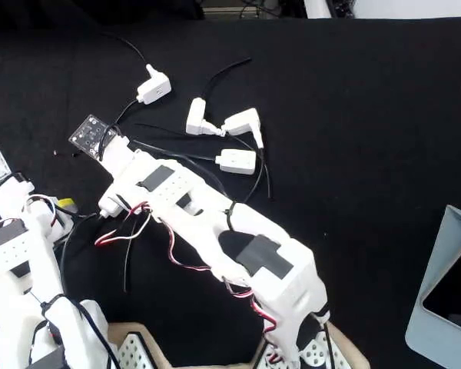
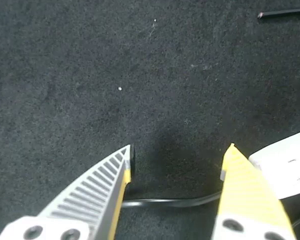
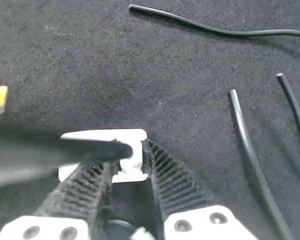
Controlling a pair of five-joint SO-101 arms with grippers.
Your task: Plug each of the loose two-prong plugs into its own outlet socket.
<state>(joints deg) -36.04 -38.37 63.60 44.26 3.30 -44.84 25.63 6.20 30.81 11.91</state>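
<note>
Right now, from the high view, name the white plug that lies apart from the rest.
The farthest-back white plug, its black cable running toward the far edge. The other three plugs sit bunched to its right.

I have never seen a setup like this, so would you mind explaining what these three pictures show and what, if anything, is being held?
These are two small white robot arms, each ending in a two-fingered gripper. The high view comes from a fixed camera looking down. In it, one arm stretches across the black table and the other arm sits near the table's edge. White connector pieces with black leads lie on the cloth: a lone piece and a group of three close together. I cannot tell which are plugs and which are sockets.

The other two pictures come from cameras on the wrists, each looking along its own fingers. The left gripper is open above a black cable and holds nothing. The right gripper is closed on a white plug.
</note>
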